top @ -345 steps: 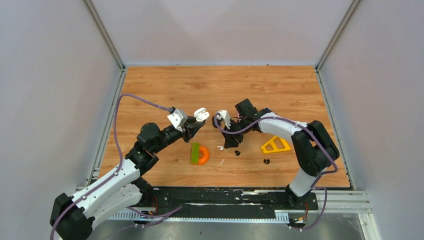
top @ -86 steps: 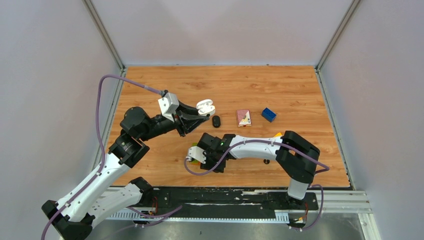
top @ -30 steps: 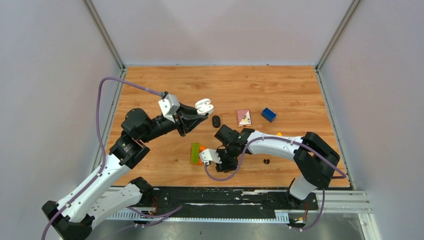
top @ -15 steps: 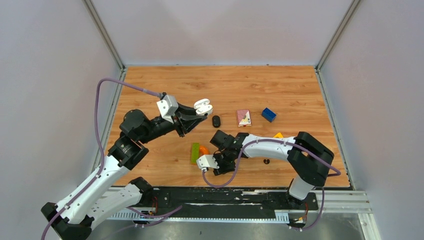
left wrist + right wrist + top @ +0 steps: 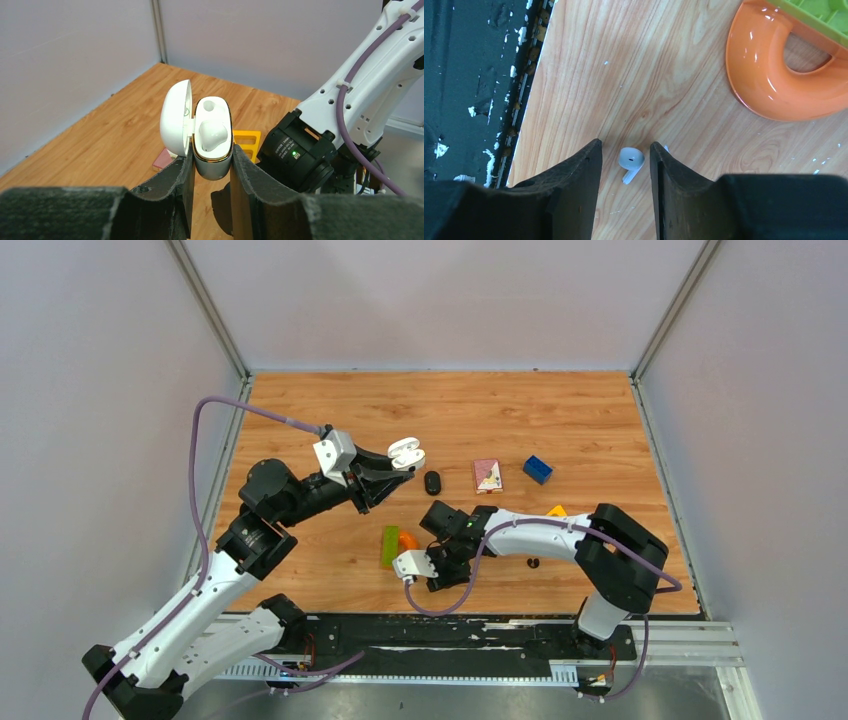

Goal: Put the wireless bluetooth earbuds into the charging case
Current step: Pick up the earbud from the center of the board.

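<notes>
The left fingers (image 5: 172, 187) grasp the open charging case (image 5: 214, 167), with one white earbud (image 5: 213, 136) seated inside. The right fingers (image 5: 579, 175), released, straddle a second white earbud (image 5: 630, 160) lying on the desk (image 5: 664, 90).

Overhead camera looks down on the table (image 5: 560, 410); wrist cameras sit close.

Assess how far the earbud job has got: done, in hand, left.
Done: one white earbud sits in the open white case, held by the left end effector. In hand: the right end effector, open, straddles the second white earbud. Left: seat it; a black earbud and black case lie untouched.
</notes>
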Controlling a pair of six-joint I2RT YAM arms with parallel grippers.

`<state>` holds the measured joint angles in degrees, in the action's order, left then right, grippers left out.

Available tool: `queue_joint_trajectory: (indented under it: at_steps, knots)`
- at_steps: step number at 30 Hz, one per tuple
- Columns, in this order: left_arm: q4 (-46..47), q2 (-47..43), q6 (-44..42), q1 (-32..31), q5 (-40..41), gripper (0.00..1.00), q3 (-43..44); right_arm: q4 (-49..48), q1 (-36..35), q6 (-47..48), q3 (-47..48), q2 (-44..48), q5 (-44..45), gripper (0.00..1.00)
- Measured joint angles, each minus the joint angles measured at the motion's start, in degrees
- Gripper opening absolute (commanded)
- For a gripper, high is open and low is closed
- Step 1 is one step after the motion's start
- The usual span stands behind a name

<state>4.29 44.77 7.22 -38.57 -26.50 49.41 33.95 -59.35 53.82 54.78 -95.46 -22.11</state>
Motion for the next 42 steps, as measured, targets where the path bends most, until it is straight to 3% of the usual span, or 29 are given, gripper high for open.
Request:
queue_joint_trajectory:
  at_steps: [11, 15, 17, 29, 42]
  knots:
    - [0.1, 0.0, 0.1, 0.0, 0.0, 0.00, -0.2, 0.4, -0.2, -0.8, 0.0, 0.1, 0.6, 0.27]
    - [0.1, 0.0, 0.1, 0.0, -0.1, 0.00, -0.4, 0.3, -0.2, -0.8, 0.0, 0.2, 1.1, 0.39]
    - [0.1, 0.0, 0.1, 0.0, -0.1, 0.00, -0.4, -0.5, -0.2, -0.8, -0.2, 0.4, 1.9, 0.41]
    - [0.2, -0.2, 0.2, 0.0, -0.1, 0.00, -0.7, -0.5, -0.2, -0.6, -0.5, 0.8, 4.0, 0.19]
    - [-0.9, -0.3, -0.8, 0.0, 1.2, 0.00, -1.2, 1.0, 0.2, -4.2, -0.6, 4.2, 2.9, 0.12]
